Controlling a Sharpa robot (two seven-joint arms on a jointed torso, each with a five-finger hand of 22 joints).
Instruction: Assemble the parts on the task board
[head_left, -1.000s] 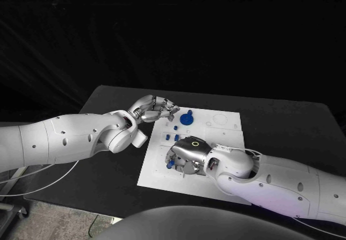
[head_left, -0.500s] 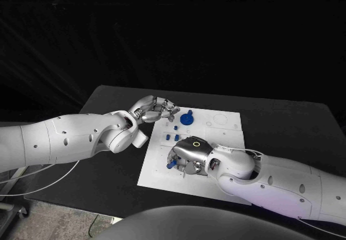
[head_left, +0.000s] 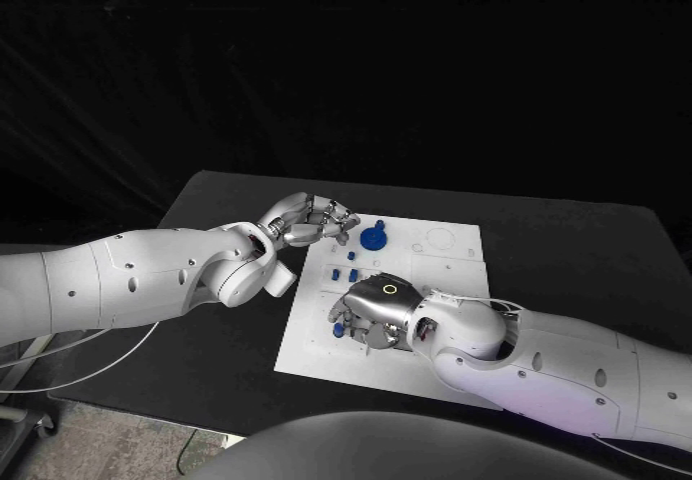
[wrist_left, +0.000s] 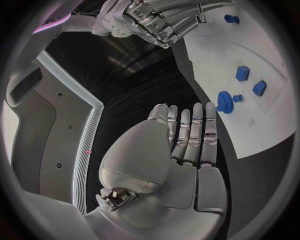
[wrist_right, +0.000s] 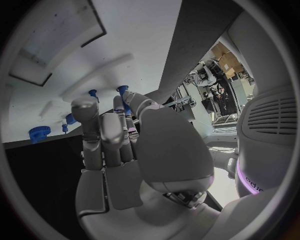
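On the task board (head_left: 433, 290) our right hand (head_left: 378, 312) curls its fingers (wrist_right: 94, 132) over small blue parts (head_left: 340, 327), grip unclear; we should seat them straight, left hand (head_left: 306, 220) loosely curled, empty, beside the blue gear (head_left: 374, 238).

task board (head_left: 440, 262): white plate, flat, mid-table | parts (head_left: 374, 238): small blue pieces, apparently along its left side

We see our left hand (head_left: 307, 219) reaching in with its fingers (wrist_left: 187, 131) loosely curled, side by side and holding nothing. Our right hand (head_left: 375, 312) faces palm down, its fingers (wrist_right: 100, 132) curled; we cannot tell whether they grip anything.
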